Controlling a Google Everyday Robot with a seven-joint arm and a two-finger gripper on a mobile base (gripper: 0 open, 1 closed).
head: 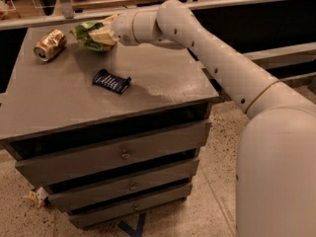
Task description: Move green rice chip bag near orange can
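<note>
Plainly, the claw (102,33) is letting go of the green rice chip bag (85,32), low over the far side of the tabletop (163,90). The orange can (49,44) lies on its side just ahead of the claw's tip. Pushing on too far during release could nudge it and set it rolling away.

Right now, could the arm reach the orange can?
Probably yes: the gripper, letting go of the bag near the table's back edge, is just right of the can, and nothing lies between them.
</note>
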